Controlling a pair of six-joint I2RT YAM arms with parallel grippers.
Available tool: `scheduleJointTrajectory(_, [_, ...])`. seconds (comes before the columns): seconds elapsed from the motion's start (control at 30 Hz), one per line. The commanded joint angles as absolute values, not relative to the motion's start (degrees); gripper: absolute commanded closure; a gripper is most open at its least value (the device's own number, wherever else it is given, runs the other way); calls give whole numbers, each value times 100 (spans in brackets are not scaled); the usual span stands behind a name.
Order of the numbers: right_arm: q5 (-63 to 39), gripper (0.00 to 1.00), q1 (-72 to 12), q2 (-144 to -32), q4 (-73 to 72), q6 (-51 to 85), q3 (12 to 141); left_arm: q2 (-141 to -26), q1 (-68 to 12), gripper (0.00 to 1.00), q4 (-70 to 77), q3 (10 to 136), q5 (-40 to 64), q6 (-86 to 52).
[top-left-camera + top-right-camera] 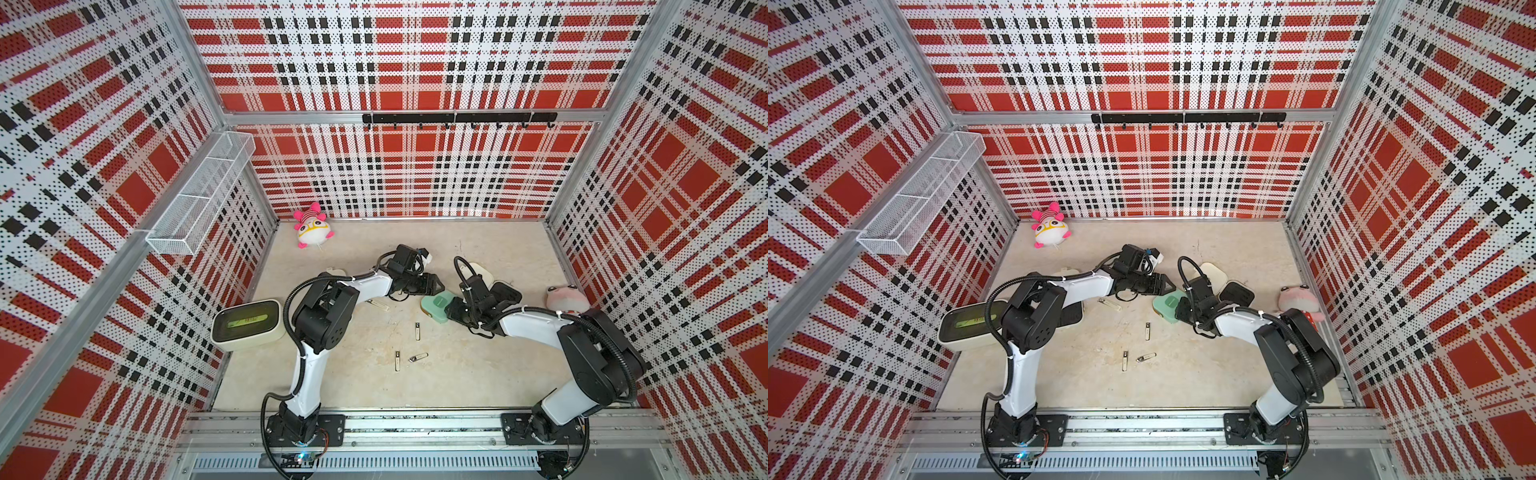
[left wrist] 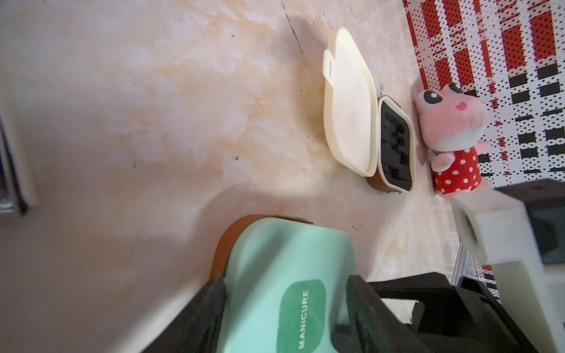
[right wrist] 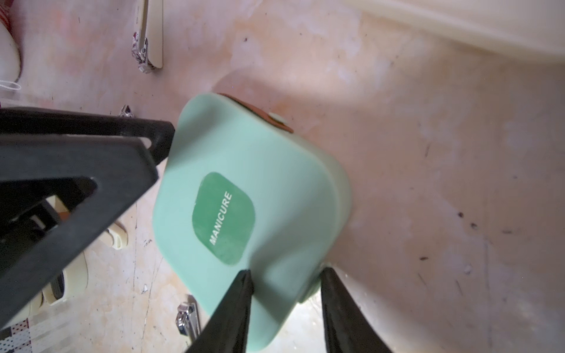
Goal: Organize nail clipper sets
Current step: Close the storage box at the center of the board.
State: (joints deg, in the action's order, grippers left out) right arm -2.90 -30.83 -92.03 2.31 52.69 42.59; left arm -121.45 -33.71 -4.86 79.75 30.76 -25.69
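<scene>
One mint case [image 1: 434, 304] on counter [image 1: 374, 386], lid shut, label up, brown clasp [image 3: 266, 114] pointing away from right claw [image 3: 287, 275], which pinches its rim; left claw [image 2: 286, 279] straddles opposite corner, grip unclear.

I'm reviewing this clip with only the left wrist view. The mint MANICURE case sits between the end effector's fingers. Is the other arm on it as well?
Observer: Yes. In the right wrist view, the right end effector looks closed on a corner of the mint green case.
Operator: I see no loose tools. Are any out?
Observer: Four small silver tools lie loose around the middle of the table, seen in both top views.
Operator: Is there anything at the left side that I'm missing?
Observer: A larger cream box with a green-tinted top stands at the table's left edge.
</scene>
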Motion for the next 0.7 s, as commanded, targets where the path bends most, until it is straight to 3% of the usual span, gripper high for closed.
scheduleJointTrajectory(0.0, [-458, 60, -3099, -9611, -370, 5463, 4095, -12259, -3592, 34, -757, 7658, 3462, -2706])
scheduleJointTrajectory(0.37, [-632, 59, -3065, -9475, -830, 5668, 3867, -12167, -3559, 33, -599, 7585, 3422, -2879])
scheduleJointTrajectory(0.67, [-51, 41, -3096, -8537, 725, 4651, 4292, -11312, -2797, 32, -517, 7753, 2920, -3177])
